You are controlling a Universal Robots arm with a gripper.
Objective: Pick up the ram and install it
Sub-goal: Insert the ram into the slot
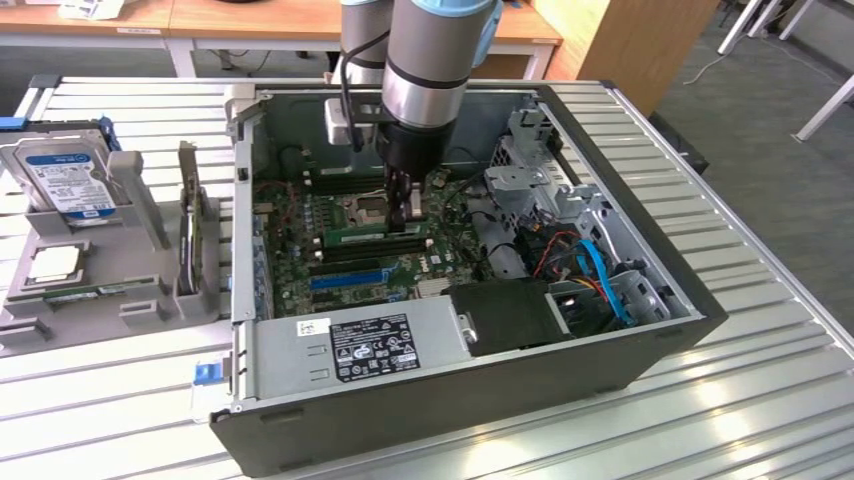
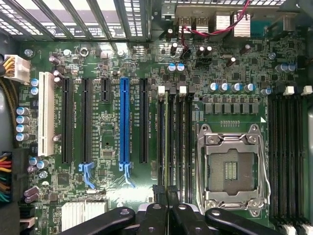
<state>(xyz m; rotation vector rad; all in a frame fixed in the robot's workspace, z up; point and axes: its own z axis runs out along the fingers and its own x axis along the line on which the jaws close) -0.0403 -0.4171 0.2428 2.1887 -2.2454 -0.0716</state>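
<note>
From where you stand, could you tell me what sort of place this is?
Probably a lab or workshop for computer assembly: an open PC case sits on a slatted metal table, a hard drive stands in a parts holder beside it, and wooden desks stand behind.

Bench: my ribbed metal table point(image 1: 747, 400), light glaring off its slats | Furniture: pale wooden desks point(image 1: 240, 20) beyond it, wooden panel point(image 1: 641, 40) beside them | Floor: grey carpet point(image 1: 761, 130) | Exterior view's right: white furniture legs point(image 1: 827, 105)
</note>
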